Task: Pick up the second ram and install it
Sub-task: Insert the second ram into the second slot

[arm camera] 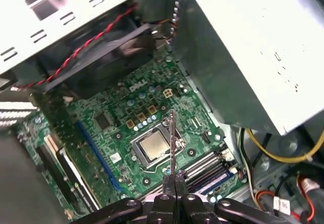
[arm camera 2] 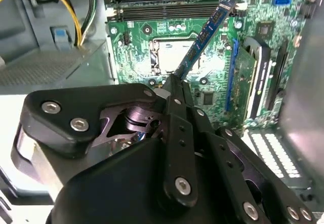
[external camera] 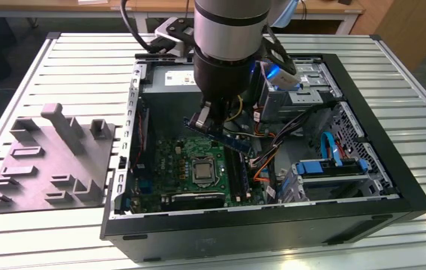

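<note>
We see the end effector point(arm camera 2: 174, 79) clamped on the long, dark blue-green ram stick point(arm camera 2: 202, 39), held above the silver socket point(arm camera 2: 163, 54) of the green motherboard point(arm camera 2: 136, 57), long axis pointing away toward the black memory slots point(arm camera 2: 172, 6)

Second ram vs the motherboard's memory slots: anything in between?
Nothing in the way. In the second wrist view the second ram, clamped in the gripper, hangs over the CPU socket, with just open air and board between it and the memory slots.
</note>
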{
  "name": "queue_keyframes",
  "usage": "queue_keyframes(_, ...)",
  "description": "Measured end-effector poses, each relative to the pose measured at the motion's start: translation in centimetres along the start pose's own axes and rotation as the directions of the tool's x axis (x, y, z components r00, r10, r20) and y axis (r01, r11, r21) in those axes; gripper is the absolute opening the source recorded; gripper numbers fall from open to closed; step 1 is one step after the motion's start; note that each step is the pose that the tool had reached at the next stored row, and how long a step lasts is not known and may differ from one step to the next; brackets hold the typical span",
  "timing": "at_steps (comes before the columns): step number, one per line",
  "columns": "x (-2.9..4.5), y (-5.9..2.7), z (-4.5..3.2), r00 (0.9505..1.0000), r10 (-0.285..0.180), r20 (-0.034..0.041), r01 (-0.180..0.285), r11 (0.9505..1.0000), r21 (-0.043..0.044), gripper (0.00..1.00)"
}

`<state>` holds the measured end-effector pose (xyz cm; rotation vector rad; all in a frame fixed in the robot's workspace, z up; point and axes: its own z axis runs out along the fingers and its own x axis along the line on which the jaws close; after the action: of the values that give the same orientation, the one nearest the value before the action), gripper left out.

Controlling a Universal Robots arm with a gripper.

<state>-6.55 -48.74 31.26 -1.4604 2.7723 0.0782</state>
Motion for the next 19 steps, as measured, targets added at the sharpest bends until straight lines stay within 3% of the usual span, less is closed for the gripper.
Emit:
queue_keyframes(5, 0.00, 0.00, 0.10, 0.9958, 0.091, 0.0038, -0.091, 0.9958, 0.0025, 0.11)
queue_keyframes(9, 0.01, 0.00, 0.17, 0.9865, 0.164, 0.0070, -0.164, 0.9865, 0.0043, 0.11)
queue_keyframes(14, 0.01, -0.01, 0.27, 0.9678, 0.251, 0.0112, -0.252, 0.9678, 0.0061, 0.11)
queue_keyframes(19, 0.01, -0.01, 0.36, 0.9408, 0.339, 0.0156, -0.339, 0.9408, 0.0076, 0.11)
